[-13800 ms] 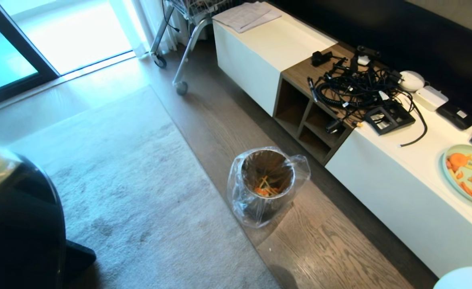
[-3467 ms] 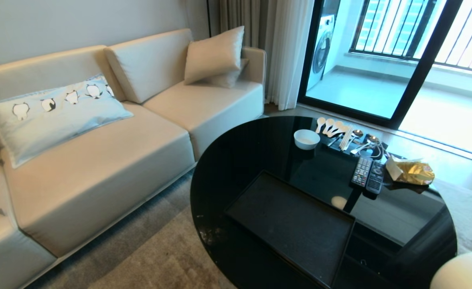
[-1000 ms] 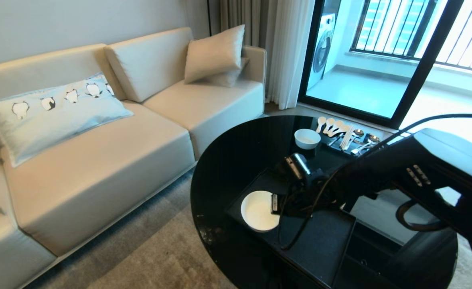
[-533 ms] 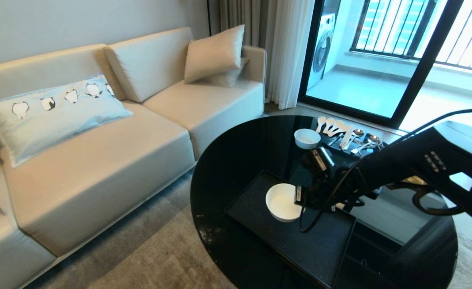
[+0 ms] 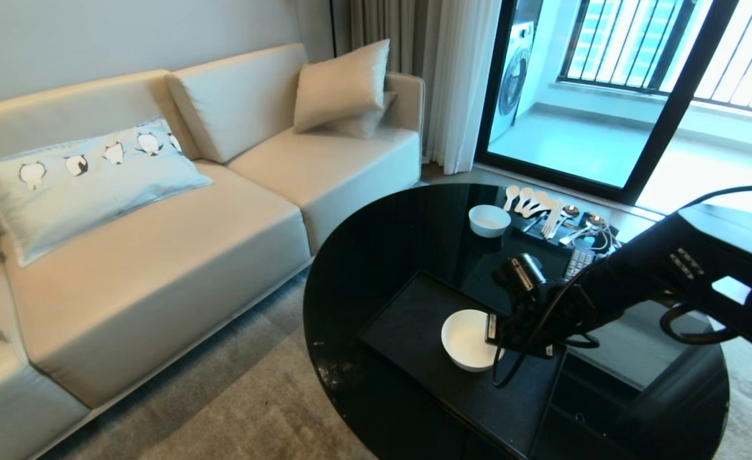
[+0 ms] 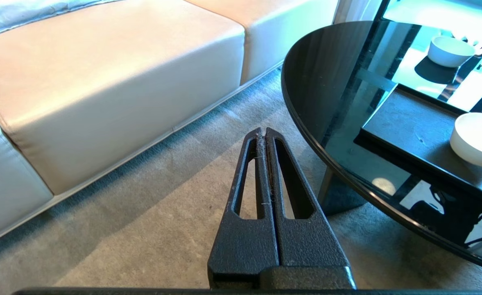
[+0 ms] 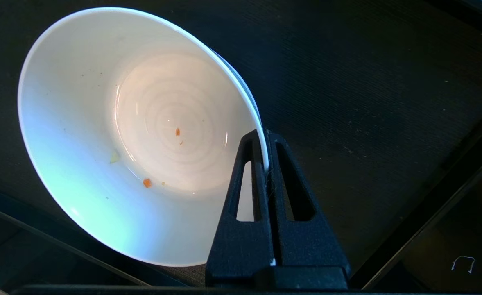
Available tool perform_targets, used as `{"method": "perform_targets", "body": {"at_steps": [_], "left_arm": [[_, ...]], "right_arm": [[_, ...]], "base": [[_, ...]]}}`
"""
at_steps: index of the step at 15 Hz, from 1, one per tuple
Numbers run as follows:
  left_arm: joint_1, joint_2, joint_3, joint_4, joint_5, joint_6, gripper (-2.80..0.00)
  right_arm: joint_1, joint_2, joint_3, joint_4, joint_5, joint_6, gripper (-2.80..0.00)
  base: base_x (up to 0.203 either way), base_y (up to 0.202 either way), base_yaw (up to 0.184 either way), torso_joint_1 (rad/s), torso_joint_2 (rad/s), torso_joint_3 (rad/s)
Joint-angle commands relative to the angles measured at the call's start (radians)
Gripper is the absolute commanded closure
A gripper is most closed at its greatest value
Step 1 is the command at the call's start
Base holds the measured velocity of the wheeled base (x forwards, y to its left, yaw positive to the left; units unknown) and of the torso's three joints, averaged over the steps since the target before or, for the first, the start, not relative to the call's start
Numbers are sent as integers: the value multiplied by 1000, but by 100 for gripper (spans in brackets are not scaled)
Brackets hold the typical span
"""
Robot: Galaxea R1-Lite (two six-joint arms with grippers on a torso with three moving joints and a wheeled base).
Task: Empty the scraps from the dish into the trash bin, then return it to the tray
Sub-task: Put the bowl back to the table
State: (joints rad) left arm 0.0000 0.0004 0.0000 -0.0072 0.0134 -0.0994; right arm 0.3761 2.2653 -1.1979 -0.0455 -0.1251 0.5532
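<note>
Sitting low in the lower centre of the head view, the dish (image 5: 468,340) is over the tray (image 5: 414,322), on its right half; whether its base touches the tray surface cannot be told. The right claw (image 5: 492,329) is clamped tight on the dish's right rim, one finger inside the wall and one outside, as the right wrist view shows plainly (image 7: 264,157). In that view the dish (image 7: 101,135) tilts toward the camera, and only a few tiny scraps (image 7: 146,182) cling to its glossy inside: a couple of orange specks and a pale fleck. The dark ribbed surface of the tray (image 7: 367,102) fills the space behind it.

The tray lies on a round black glass tabletop (image 5: 376,255) in the lower right of the head view. Farther back on the tabletop stands a smaller white bowl (image 5: 489,220), with pale spoons (image 5: 526,201) just beyond it.

The left claw (image 6: 265,139) appears only in its own wrist view, fingers pressed together and holding nothing, hanging over grey carpet (image 6: 122,221) beside the tabletop's edge. A beige sofa (image 5: 158,255) fills the left of the head view.
</note>
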Motion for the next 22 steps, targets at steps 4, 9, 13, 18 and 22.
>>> {"method": "perform_targets", "body": {"at_steps": [4, 9, 13, 18, 22], "left_arm": [[0, 0, 0, 0, 0, -2, 0], [0, 0, 0, 0, 0, 0, 0], [0, 0, 0, 0, 0, 0, 0], [0, 0, 0, 0, 0, -1, 0], [0, 0, 0, 0, 0, -1, 0]], "right_arm": [[-5, -10, 3, 1, 2, 5, -280], [-5, -79, 4, 0, -2, -1, -280], [-2, -218, 28, -2, -33, -51, -280], [20, -501, 140, -85, -78, -221, -280], [42, -720, 271, -177, -102, -376, -280]], "base": [[0, 0, 0, 0, 0, 0], [0, 0, 0, 0, 0, 0], [0, 0, 0, 0, 0, 0], [0, 0, 0, 0, 0, 0], [0, 0, 0, 0, 0, 0]]}}
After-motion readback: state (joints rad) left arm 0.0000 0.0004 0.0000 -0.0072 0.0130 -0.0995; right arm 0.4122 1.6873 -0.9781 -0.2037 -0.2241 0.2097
